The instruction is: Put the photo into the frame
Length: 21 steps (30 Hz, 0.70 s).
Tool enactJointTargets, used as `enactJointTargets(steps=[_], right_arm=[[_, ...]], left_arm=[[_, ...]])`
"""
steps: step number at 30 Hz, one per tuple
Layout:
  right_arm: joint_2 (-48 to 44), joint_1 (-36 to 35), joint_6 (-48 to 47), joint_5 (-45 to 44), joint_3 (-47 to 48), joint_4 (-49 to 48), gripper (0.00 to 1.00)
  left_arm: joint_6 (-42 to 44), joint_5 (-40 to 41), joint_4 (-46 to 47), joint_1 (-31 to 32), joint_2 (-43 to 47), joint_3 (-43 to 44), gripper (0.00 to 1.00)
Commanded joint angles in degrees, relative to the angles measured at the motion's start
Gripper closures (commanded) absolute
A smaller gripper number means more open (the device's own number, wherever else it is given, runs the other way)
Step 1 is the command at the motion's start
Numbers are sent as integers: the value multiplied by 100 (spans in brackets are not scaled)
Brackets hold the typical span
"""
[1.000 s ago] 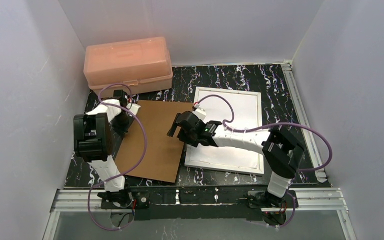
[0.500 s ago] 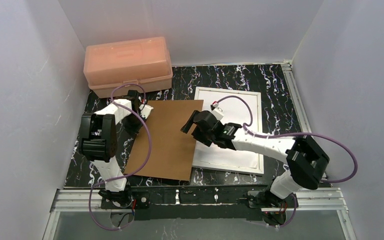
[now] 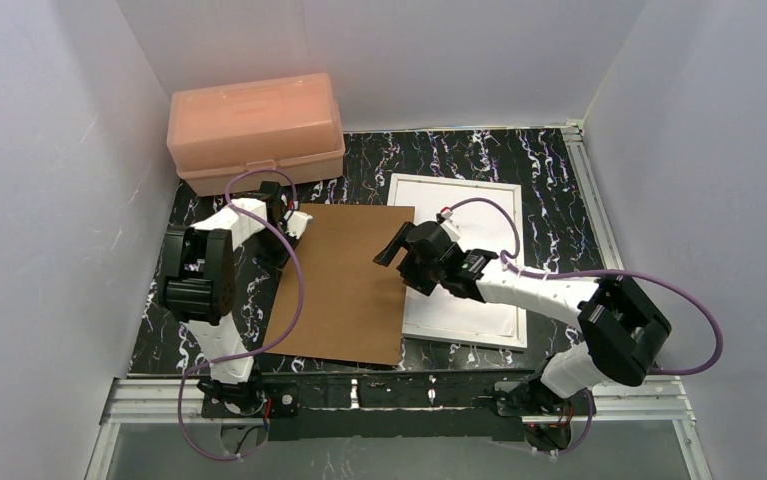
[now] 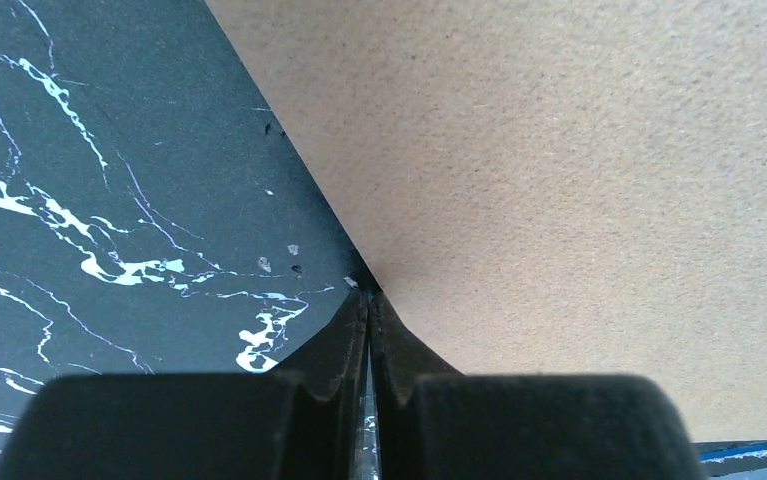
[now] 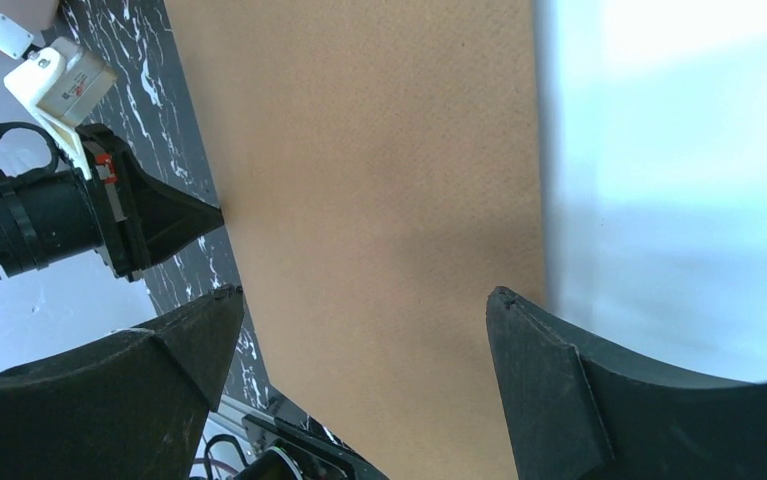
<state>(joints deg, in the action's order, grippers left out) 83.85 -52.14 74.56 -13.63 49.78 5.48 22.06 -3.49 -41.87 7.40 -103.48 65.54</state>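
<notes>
Pressing together, the left fingers (image 4: 339,345) butt the brown backing board's (image 3: 344,280) left edge on the desk (image 3: 549,200). The right fingers (image 5: 569,380) hover spread over its right edge. Just beyond them the frame (image 3: 456,181) apparently holds the photo (image 3: 474,230), white back up. Next, seemingly: seating the board squarely over it.

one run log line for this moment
left gripper shut, tip at cardboard edge | right gripper open over cardboard | cardboard overlaps frame
</notes>
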Motion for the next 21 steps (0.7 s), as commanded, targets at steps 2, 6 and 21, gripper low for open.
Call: enactJointTargets(steps=[2, 6, 21], right_arm=[[-227, 234, -368, 182, -17, 43, 1], [-437, 504, -921, 274, -31, 274, 1], [126, 751, -1220, 1317, -407, -852, 18]], left_arm=[[-89, -592, -36, 104, -174, -250, 100], [-71, -495, -8, 99, -152, -263, 100], [-36, -442, -67, 104, -108, -208, 100]])
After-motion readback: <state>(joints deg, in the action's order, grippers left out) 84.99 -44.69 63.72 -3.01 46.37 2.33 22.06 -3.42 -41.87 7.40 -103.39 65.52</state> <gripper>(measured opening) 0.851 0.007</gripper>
